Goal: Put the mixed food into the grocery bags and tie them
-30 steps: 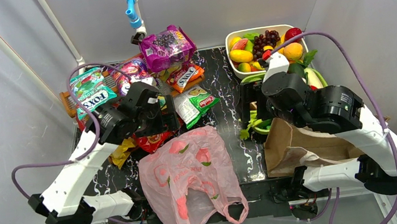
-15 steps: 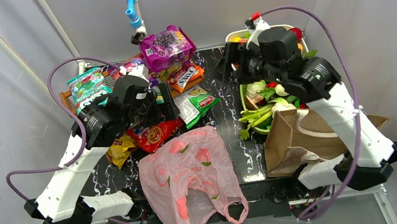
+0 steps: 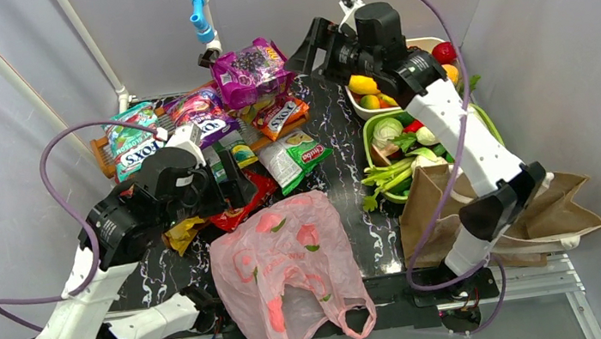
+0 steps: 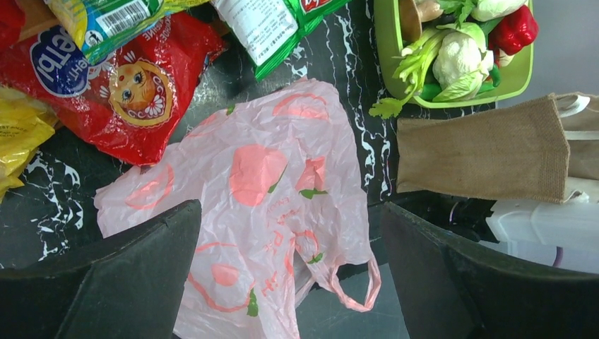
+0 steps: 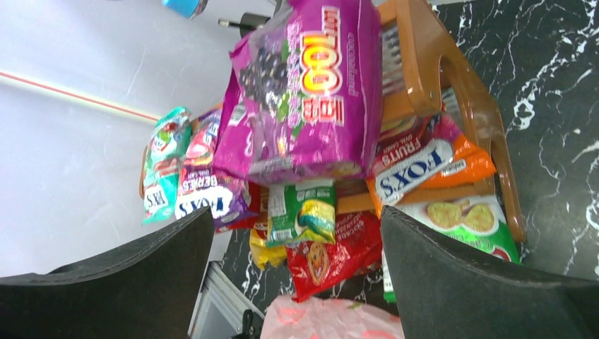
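Note:
The pink grocery bag (image 3: 287, 262) lies flat and empty at the table's front centre; it also shows in the left wrist view (image 4: 282, 183). The brown tote (image 3: 425, 215) lies on its side at front right. Snack packets are piled at back left: a purple one (image 3: 253, 70) on top, a red one (image 3: 240, 210) near the pink bag, a teal Fox's (image 3: 133, 140). My left gripper (image 3: 233, 178) is open and empty above the red packet (image 4: 120, 85). My right gripper (image 3: 305, 48) is open and empty, raised beside the purple packet (image 5: 311, 85).
A white tray with toy fruit (image 3: 363, 86) stands at back right, partly hidden by my right arm. A green tray (image 3: 369, 139) holds the cauliflower (image 4: 452, 60) and greens. The wooden rack (image 5: 424, 63) bears the packets. Grey walls close in on both sides.
My right arm has swung left from over the fruit and green trays to the back beside the purple packet. My left arm has drawn back a little; its gripper stays over the packets.

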Motion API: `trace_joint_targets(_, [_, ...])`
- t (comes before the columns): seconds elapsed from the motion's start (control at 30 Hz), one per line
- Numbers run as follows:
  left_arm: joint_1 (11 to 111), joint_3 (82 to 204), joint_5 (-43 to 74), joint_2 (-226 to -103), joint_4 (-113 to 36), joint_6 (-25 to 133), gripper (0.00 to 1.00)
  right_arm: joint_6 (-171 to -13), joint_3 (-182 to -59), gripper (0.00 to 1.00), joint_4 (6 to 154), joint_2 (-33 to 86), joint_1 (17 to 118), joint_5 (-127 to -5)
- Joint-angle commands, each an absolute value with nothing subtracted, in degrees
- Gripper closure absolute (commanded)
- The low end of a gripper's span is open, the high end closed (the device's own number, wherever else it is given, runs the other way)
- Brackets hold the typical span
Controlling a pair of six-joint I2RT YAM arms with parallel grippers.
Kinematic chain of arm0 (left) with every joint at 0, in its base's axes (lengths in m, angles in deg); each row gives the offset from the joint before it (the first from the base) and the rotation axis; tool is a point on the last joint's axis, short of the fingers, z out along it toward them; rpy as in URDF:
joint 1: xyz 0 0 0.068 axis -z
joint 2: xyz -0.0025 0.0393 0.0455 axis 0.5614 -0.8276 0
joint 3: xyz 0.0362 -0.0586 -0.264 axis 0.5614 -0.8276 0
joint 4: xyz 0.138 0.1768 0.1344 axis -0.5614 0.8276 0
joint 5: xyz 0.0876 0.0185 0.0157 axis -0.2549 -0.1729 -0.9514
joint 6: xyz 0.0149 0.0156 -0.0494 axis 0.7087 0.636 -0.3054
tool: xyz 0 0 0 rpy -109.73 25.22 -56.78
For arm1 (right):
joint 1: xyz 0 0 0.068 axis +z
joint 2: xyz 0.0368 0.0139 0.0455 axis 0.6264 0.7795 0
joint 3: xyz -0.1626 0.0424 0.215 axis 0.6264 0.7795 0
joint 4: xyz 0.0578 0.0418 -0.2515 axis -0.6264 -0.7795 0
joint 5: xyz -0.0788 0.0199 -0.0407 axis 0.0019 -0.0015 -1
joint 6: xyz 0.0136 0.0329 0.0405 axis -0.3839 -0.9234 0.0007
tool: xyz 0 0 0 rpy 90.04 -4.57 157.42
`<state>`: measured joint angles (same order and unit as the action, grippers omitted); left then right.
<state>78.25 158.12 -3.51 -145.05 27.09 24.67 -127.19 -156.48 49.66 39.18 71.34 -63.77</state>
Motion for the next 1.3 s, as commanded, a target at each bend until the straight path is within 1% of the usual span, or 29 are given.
trace_joint_targets(0.0, [78.5,156.0,-2.8,-142.7,26.7,24.2,0.02,-129.3,-163.2,0.06,53.9,44.0,70.0,-61.6])
trace_joint_targets(0.17, [78.4,155.7,-3.4,-141.6,27.5,24.1,0.02,-129.9,-167.3,0.08,53.4,49.6,69.6,-60.6])
trace_joint_targets(0.4, [78.5,154.3,-3.4,-140.6,27.6,23.8,0.02,-132.6,-169.6,0.17,53.5,54.5,69.5,-56.9])
trace_joint_targets(0.47, [78.5,153.9,-3.5,-140.2,27.6,23.8,0.02,-132.6,-169.5,0.25,54.2,55.0,69.6,-55.3])
trace_joint_targets(0.63, [78.5,153.6,-3.9,-139.5,27.9,23.5,0.02,-132.3,-169.1,0.39,54.1,55.7,69.6,-52.7])
trace_joint_targets(0.67, [78.5,153.6,-3.9,-139.5,27.9,23.4,0.02,-132.2,-168.9,0.44,54.0,55.7,69.6,-52.5])
trace_joint_targets(0.8, [78.4,153.8,-3.9,-139.3,28.2,23.0,0.02,-131.3,-168.9,0.71,53.6,55.2,69.6,-52.0])
trace_joint_targets(0.87, [78.5,153.9,-4.0,-139.2,28.3,22.9,0.02,-131.1,-169.1,0.82,53.3,54.8,69.7,-51.8])
trace_joint_targets(0.97, [78.4,154.0,-3.6,-139.4,28.3,22.7,0.02,-131.0,-169.5,0.87,53.5,53.9,69.7,-51.4])
trace_joint_targets(1.0, [78.4,154.1,-3.3,-139.6,28.4,22.6,0.02,-131.0,-169.7,0.89,53.4,53.5,69.6,-51.4])
trace_joint_targets(1.07, [78.5,154.7,-2.7,-140.1,28.5,22.6,0.02,-131.0,-170.5,0.97,53.4,53.0,69.7,-51.2])
trace_joint_targets(1.1, [78.4,154.9,-2.4,-140.3,28.5,22.7,0.02,-130.9,-171.1,0.99,53.5,52.6,69.6,-51.1])
trace_joint_targets(1.27, [78.4,155.8,-1.4,-141.3,28.4,22.8,0.02,-130.2,-172.6,0.99,55.0,49.6,69.6,-51.8])
